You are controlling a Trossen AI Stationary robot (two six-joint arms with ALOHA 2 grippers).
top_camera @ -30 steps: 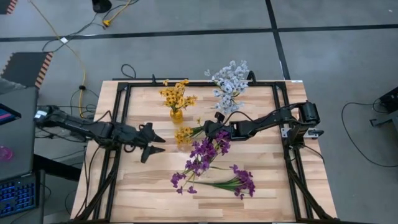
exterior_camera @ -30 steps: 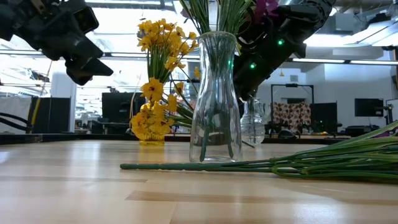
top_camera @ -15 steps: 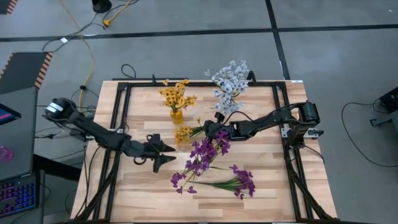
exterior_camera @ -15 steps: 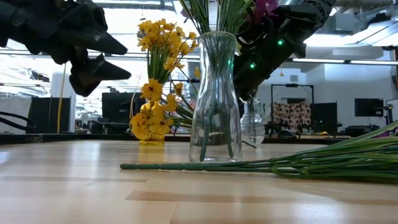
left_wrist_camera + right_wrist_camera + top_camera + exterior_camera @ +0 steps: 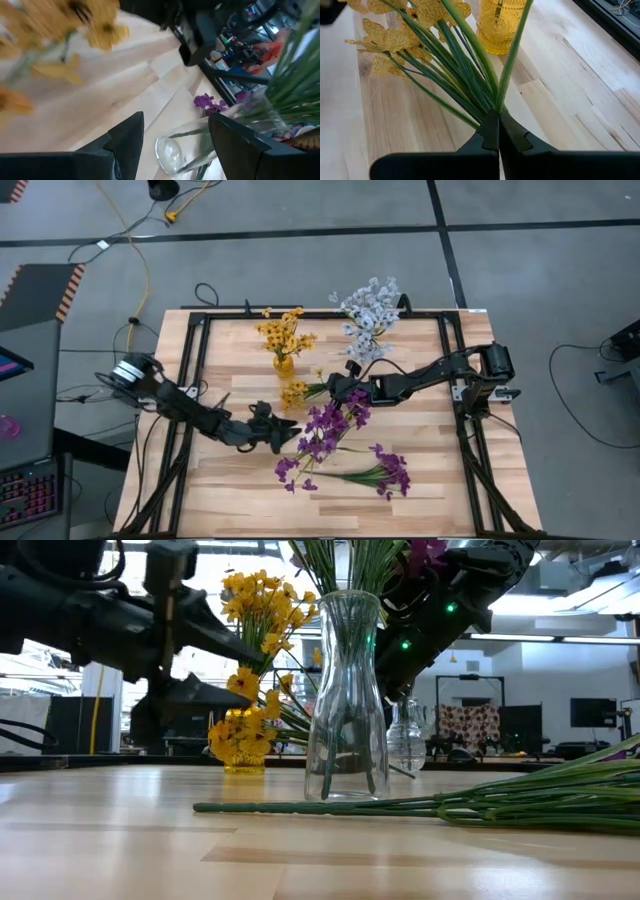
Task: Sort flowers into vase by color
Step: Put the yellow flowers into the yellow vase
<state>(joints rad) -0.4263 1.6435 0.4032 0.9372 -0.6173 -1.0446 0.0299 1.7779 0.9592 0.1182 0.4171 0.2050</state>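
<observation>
On the left of the table [image 5: 420,355], the left gripper [image 5: 287,429] reaches toward the clear vase [image 5: 346,700] holding purple flowers [image 5: 330,428], its jaws spread and empty. Farther back stands a yellow vase [image 5: 284,364] of yellow flowers [image 5: 283,332]. Right of it, the right gripper [image 5: 331,388] is clenched on a yellow sprig [image 5: 296,394]. Another purple sprig [image 5: 375,472] lies near the front; white flowers [image 5: 367,315] stand at the back.

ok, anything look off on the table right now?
One purple sprig lies flat on the wood near the front edge, not in a vase. The right gripper holds a yellow sprig by its stems, tilted beside the yellow vase.
</observation>
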